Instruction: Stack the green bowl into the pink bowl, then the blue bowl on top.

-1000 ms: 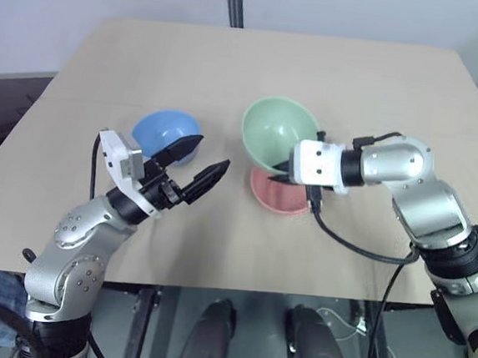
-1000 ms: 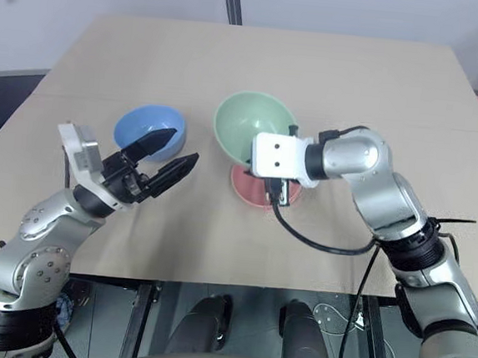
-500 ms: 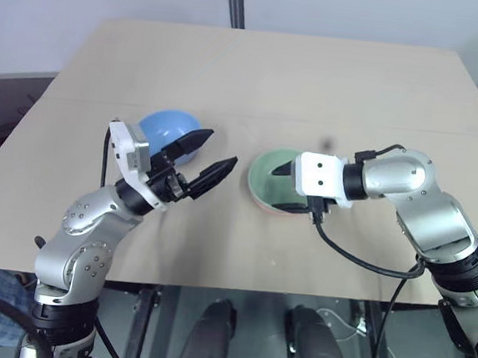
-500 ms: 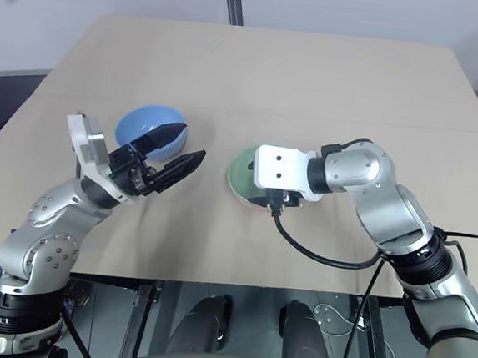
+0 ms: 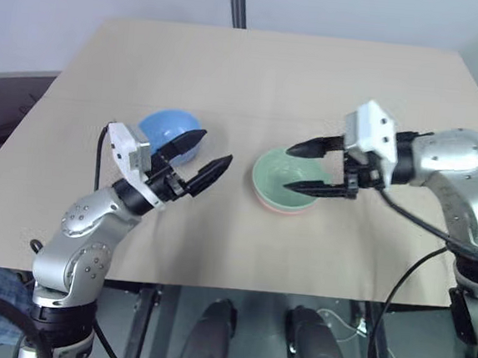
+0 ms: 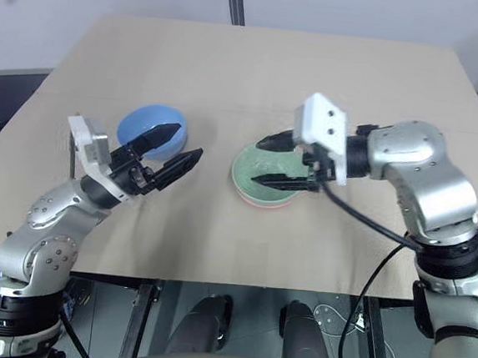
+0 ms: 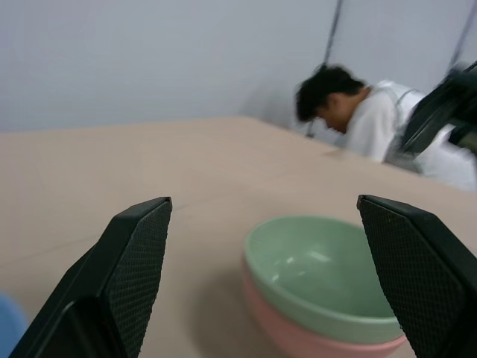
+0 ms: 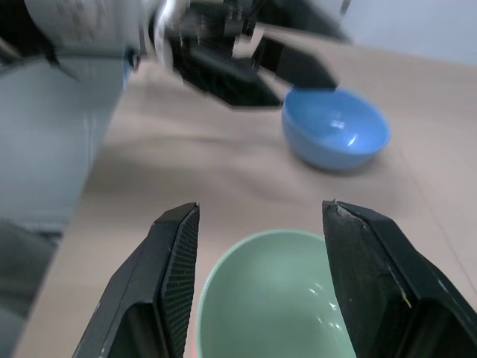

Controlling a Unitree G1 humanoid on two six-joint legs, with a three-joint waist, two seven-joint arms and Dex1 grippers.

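Nesting inside the pink bowl, the green bowl sat near the middle of the tan table, its mint rim standing above a thin salmon edge that showed along the stack's 6 o'clock side. The right gripper hung over that stack with its two black fingers spread apart and nothing between them; one finger reached across the far rim and the other lay over the bowl's hollow, and whether either tip touched the plastic could not be told. In the right wrist view the same fingers stood wide on either side of the green bowl's opening, clear of it.

At about 9 o'clock from the stack, well apart from it, the blue bowl rested upright on the table. The left gripper was held just at the bowl's 5 o'clock side, its fingers parted about as wide as they go and empty. One fingertip overlapped the blue rim as seen from the head camera, the other pointed toward the gap between the blue bowl and the stack; contact with the bowl could not be made out. The left wrist view looked between those open fingers at the green-in-pink stack, with a person beyond the table's far edge
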